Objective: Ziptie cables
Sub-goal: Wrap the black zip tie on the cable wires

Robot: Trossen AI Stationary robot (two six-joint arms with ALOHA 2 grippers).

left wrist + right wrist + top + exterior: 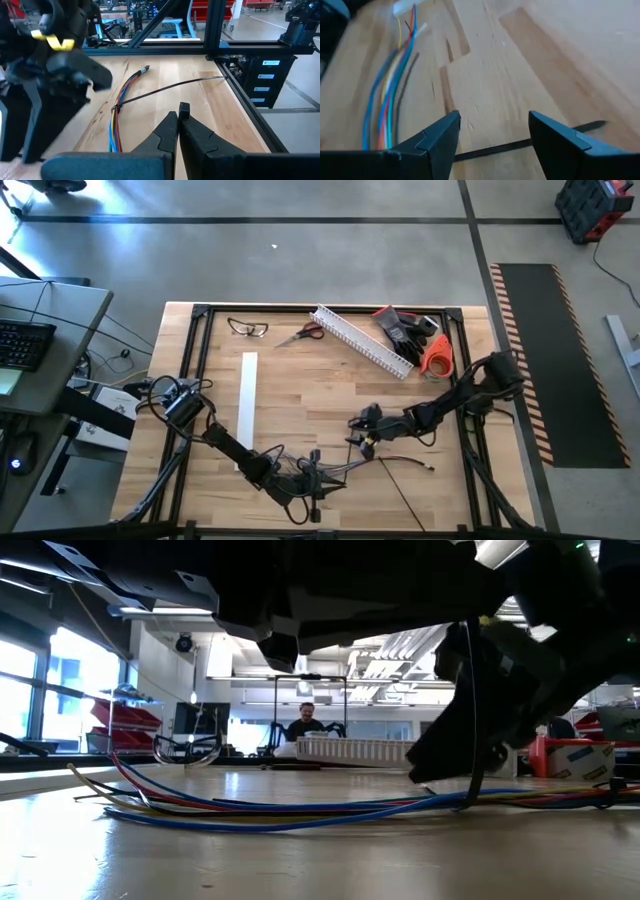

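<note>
We see the bundle of thin blue, red and yellow cables lying on the wooden table nr its front edge, w/ a thin dark ziptie wrapped round it, tail sticking out. Left gripper is closed, empty, beside the bundle. Right gripper hangs w/ fingers apart above the ziptie tail, not gripping.

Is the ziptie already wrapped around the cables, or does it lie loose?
Wrapped: in the left wrist view the ziptie circles the cables, its long tail sticking out across the table. How tight, cannot tell.
</note>
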